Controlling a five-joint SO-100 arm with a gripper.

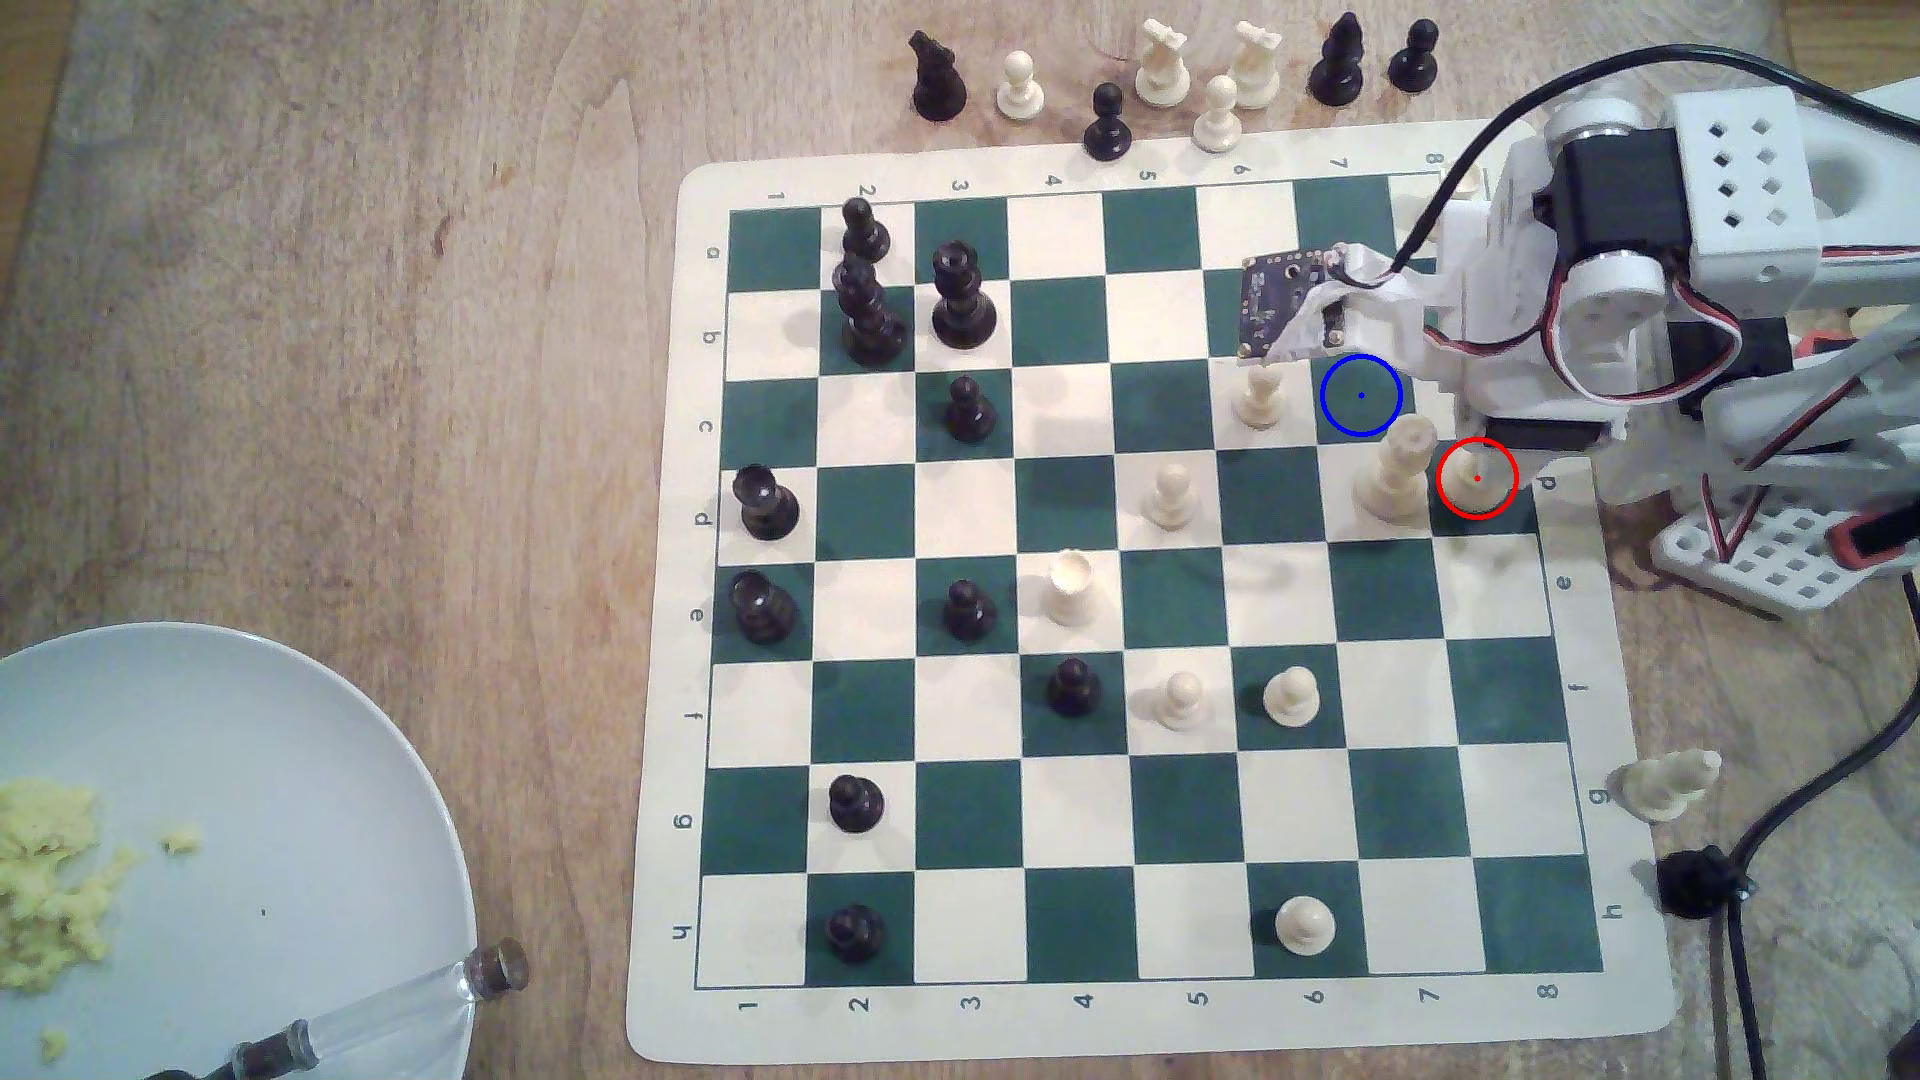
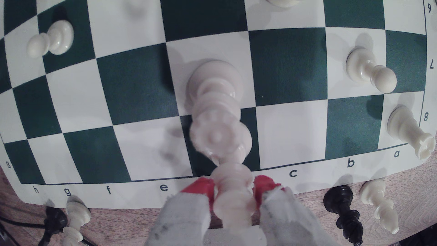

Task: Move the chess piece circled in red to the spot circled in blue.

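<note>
Gripper (image 2: 234, 189): red-padded fingers (image 2: 201, 189) closed partway, one on either side of the upper body of the tall cream piece (image 2: 233, 196), appearing to touch it; closing on that piece.

Tall cream piece: between the fingers, base on the red-ringed green square (image 1: 1476, 479) at the board's right edge in the exterior view, just beside the crowned cream piece (image 1: 1397, 473).

Blue-ringed square (image 1: 1361, 396): unoccupied, diagonally adjacent, far-left of the red ring.

Plate (image 1: 260, 748): near-left on the desk (image 1: 416, 312), holding yellow crumbs (image 1: 47, 883).
</note>
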